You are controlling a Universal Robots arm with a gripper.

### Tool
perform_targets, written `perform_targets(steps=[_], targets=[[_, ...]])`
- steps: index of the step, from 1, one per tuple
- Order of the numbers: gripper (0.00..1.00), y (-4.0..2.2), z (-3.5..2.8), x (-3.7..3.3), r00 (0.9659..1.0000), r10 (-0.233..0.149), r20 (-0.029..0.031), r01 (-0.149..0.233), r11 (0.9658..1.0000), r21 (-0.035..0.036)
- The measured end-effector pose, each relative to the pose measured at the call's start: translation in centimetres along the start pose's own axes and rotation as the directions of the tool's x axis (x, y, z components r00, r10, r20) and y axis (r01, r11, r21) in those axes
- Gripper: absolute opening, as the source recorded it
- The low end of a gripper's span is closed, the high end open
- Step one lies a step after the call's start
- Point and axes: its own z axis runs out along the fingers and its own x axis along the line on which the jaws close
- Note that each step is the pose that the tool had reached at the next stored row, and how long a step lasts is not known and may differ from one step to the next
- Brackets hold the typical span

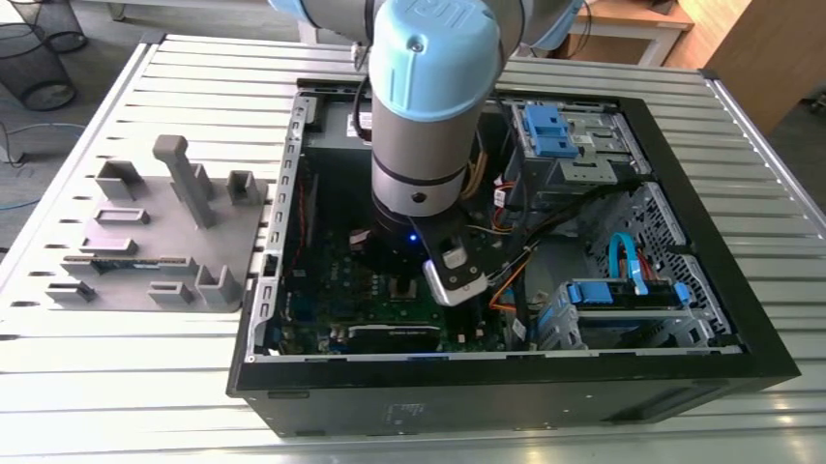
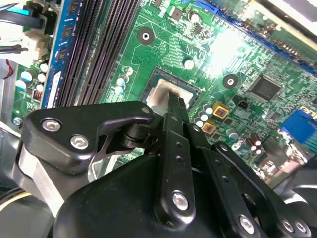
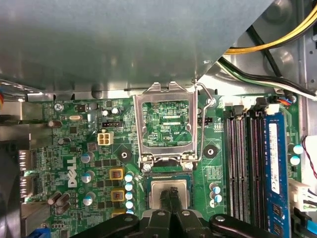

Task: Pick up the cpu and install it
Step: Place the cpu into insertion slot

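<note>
slatted table (image 1: 116, 406) bears the open case (image 1: 516, 401); my pincer (image 3: 173, 191), tips pressed together, hangs over the cpu (image 3: 157, 192) in its socket (image 3: 168, 176); i'd keep it flat, press lightly.

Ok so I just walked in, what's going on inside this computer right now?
A robot arm reaches down into an open computer case. Its end effector is low over the motherboard, fingertips together, right above the cpu, which lies flat in the socket. The socket frame is hinged open beside it. Whether the tips actually touch the cpu I cannot tell.
</note>
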Motion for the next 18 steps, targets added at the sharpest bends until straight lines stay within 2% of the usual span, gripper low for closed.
perform_targets(steps=[8,18], targets=[[0.11,-0.01,0.36,0.0,1.0,0.0,-0.0001,0.0,1.0,0.0003],[0.11,-0.01,0.44,0.01,1.0,0.0,-0.0001,0.0,1.0,0.0003]])
